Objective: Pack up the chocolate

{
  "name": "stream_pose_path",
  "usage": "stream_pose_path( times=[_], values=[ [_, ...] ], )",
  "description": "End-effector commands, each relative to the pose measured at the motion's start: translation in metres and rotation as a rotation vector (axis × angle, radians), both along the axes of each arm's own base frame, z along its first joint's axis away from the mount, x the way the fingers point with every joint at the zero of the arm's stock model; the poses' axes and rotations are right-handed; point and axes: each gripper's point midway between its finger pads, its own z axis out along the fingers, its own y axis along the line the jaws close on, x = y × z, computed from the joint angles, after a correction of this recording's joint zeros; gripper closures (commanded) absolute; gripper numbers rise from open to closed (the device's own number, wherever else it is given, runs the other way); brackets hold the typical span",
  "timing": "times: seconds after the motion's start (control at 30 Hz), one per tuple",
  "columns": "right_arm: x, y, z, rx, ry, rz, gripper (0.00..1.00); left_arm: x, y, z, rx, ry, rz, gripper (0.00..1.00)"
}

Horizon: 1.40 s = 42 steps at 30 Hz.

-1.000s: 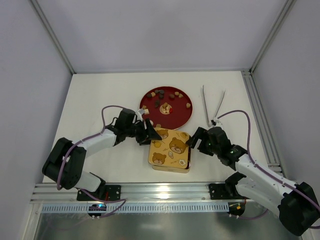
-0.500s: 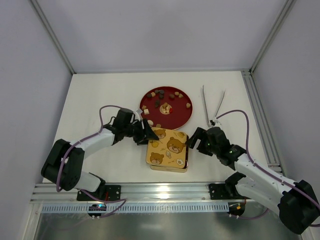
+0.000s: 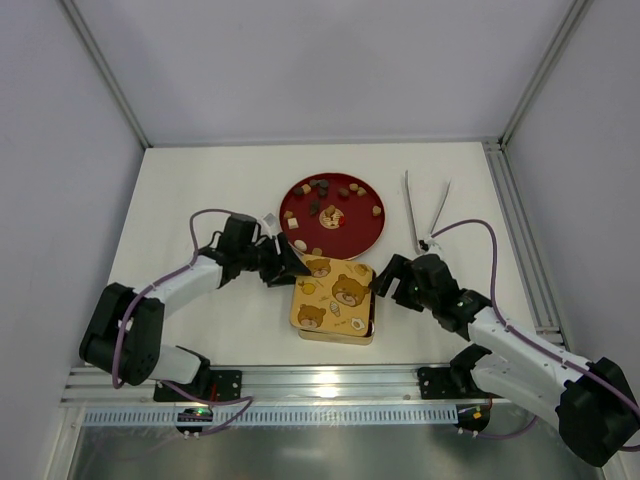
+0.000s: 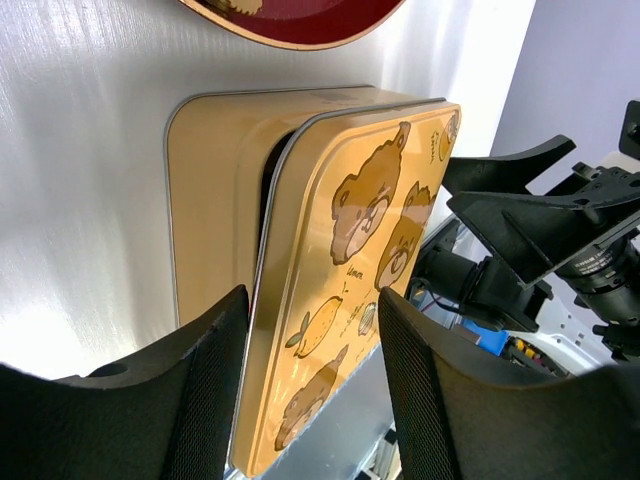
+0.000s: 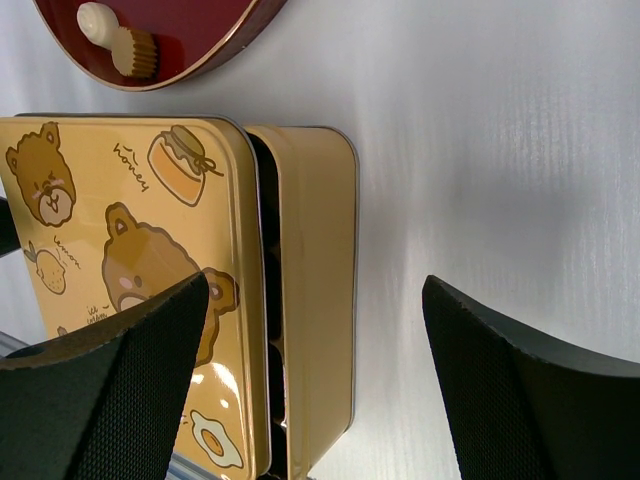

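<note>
Several small tan and dark pieces of chocolate (image 3: 322, 190) lie on the red plate (image 3: 357, 228); a cream-topped one (image 5: 115, 42) shows in the right wrist view. In front of the plate stands a gold tin (image 5: 315, 260). Its bear-printed lid (image 3: 335, 298) rests askew on it, leaving a dark gap along the right side. My left gripper (image 3: 288, 270) is open just off the tin's far left corner, with the lid's edge (image 4: 300, 250) ahead of its fingers. On the tin's right side, my right gripper (image 3: 383, 283) is open wide and holds nothing. The tin's inside is hidden.
Metal tongs (image 3: 425, 205) lie to the right of the plate. A metal rail (image 3: 320, 385) runs along the near table edge and another strip (image 3: 520, 235) along the right edge. White walls close in the back and both sides.
My left gripper has closed a little at the lid's far left corner and shifted slightly to the left. The lid has shifted slightly left with the tin. The right arm has barely moved.
</note>
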Motion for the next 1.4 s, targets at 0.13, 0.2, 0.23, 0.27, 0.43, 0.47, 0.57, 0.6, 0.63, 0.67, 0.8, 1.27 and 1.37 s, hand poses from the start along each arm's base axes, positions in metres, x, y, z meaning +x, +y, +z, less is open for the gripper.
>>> stream_pose_path(
  times=[0.13, 0.2, 0.23, 0.27, 0.43, 0.47, 0.57, 0.6, 0.63, 0.67, 0.8, 1.27, 1.37],
  values=[
    [0.007, 0.005, 0.007, 0.018, -0.042, -0.007, 0.13, -0.006, 0.001, 0.008, -0.030, -0.007, -0.032, 0.48],
    [0.008, 0.006, 0.007, 0.020, -0.043, -0.004, 0.13, -0.008, 0.002, 0.003, -0.020, 0.003, -0.029, 0.49],
    [0.008, 0.006, 0.008, 0.022, -0.044, -0.004, 0.13, -0.009, 0.003, 0.002, -0.018, 0.008, -0.025, 0.49],
    [0.007, 0.008, 0.008, 0.022, -0.044, 0.001, 0.13, -0.010, 0.003, 0.000, -0.014, 0.012, -0.024, 0.50],
    [0.008, 0.011, 0.009, 0.026, -0.048, 0.010, 0.13, -0.011, 0.007, -0.005, 0.012, 0.022, -0.015, 0.51],
    [0.007, 0.013, 0.010, 0.030, -0.050, 0.012, 0.13, -0.010, 0.008, -0.005, 0.018, 0.017, -0.012, 0.51],
    [0.007, 0.015, 0.010, 0.032, -0.052, 0.018, 0.13, -0.011, 0.009, -0.007, 0.030, 0.026, -0.012, 0.52],
    [0.008, 0.016, 0.011, 0.034, -0.054, 0.019, 0.13, -0.011, 0.010, -0.009, 0.036, 0.029, -0.012, 0.54],
    [0.006, 0.018, 0.011, 0.035, -0.054, 0.024, 0.13, -0.011, 0.010, -0.009, 0.040, 0.031, -0.010, 0.54],
    [0.007, 0.018, 0.010, 0.034, -0.055, 0.025, 0.13, -0.011, 0.010, -0.010, 0.044, 0.034, -0.013, 0.54],
    [0.006, 0.023, 0.012, 0.034, -0.057, 0.034, 0.13, -0.011, 0.010, -0.011, 0.047, 0.037, -0.013, 0.55],
    [0.005, 0.030, 0.013, 0.034, -0.060, 0.042, 0.16, -0.010, 0.000, -0.006, 0.060, 0.016, -0.035, 0.57],
    [0.005, 0.030, 0.013, 0.032, -0.062, 0.043, 0.17, -0.010, -0.001, -0.003, 0.057, 0.014, -0.035, 0.58]
  ],
)
